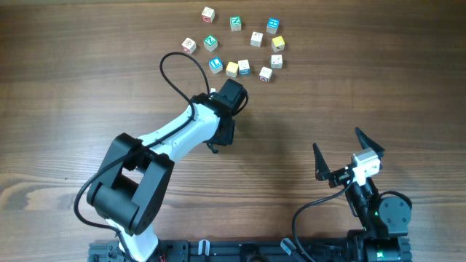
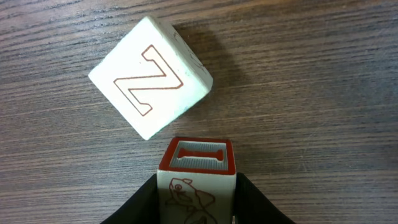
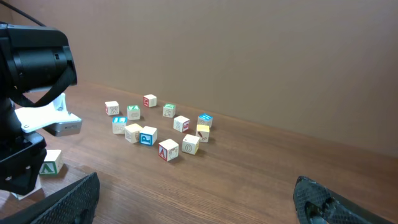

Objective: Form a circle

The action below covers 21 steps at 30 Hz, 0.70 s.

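On your table (image 1: 73, 73), the circle (image 1: 232, 69) is only a loose, gappy loop of letter blocks at the far side. Your right gripper (image 1: 336, 138) sits spread wide. Your left gripper (image 2: 198, 179) is open around a red-edged block (image 2: 198, 155) just short of the loop, not yet placed.

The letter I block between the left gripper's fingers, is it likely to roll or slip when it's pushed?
The I block looks like a rigid cube with flat faces, so it should slide, not roll. Its smooth painted sides might slip in the left gripper. Small, so probably light.
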{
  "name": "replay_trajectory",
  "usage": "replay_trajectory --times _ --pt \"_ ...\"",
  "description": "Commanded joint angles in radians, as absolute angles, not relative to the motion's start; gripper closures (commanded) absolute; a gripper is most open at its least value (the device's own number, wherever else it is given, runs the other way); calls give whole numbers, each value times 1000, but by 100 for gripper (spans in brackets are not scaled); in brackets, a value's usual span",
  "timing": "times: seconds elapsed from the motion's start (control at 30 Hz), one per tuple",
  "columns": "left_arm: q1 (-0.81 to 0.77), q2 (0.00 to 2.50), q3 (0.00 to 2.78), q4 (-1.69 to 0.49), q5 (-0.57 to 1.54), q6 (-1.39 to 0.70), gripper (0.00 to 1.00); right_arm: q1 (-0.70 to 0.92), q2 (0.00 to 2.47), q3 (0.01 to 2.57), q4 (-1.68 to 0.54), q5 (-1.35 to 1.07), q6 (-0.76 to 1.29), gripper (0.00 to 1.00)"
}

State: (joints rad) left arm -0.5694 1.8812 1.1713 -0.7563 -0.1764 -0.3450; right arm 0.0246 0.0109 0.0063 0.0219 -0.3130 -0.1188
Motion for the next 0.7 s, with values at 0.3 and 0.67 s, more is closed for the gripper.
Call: replay_trajectory --times 0.3,0.67 --pt "-571 1897 1162 -747 -193 -344 59 27 5 5 25 -310 -129 0" --pt "-571 1897 1162 -769 -184 -344 37 27 5 5 25 -310 -129 0"
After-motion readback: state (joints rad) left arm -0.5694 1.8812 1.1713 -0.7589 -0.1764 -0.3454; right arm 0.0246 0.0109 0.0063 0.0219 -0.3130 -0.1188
